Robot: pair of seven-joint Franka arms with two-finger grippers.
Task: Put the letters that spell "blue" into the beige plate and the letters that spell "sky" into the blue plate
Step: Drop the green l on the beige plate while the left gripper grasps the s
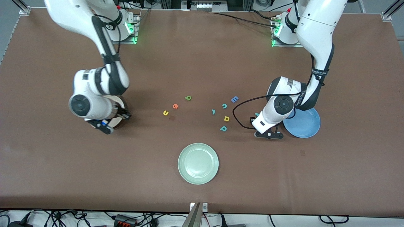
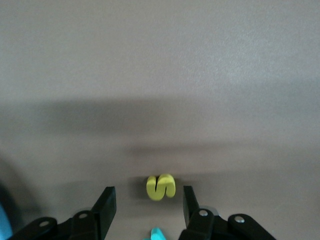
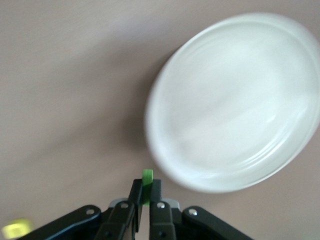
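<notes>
- A small yellow s (image 2: 160, 186) of foam is seen lying on the brown table (image 1: 202, 63), rounded and thick, with a dark slit through its middle.
- The s is framed by the left gripper (image 2: 149, 202), whose fingers stand spread on either side of it without touching it; nothing is pinched.
- A scrap of teal letter (image 2: 157, 233) is seen just beside the s, between the same fingers.
- In the front view the s is hidden by the left arm; only the left gripper's place shows there, low over the table just beside the blue plate (image 1: 304, 124).
- The blue plate is round, shallow and plain, at the left arm's end of the table.
- A thin green bar (image 3: 146, 186) is pinched by the right gripper (image 3: 142, 192), its fingers pressed together on it, the top of the bar standing up between them.
- The beige plate (image 3: 235, 105) is shown pale and blurred in the right wrist view, with the gripper just beside its rim; in the front view it is mostly covered by the right arm.
- Loose on the table between the arms are seen a yellow u (image 1: 165, 113), an orange e (image 1: 175, 106) and an olive b (image 1: 188, 98).
- A pale green plate (image 1: 198, 163) lies nearer to the front camera than those letters.
</notes>
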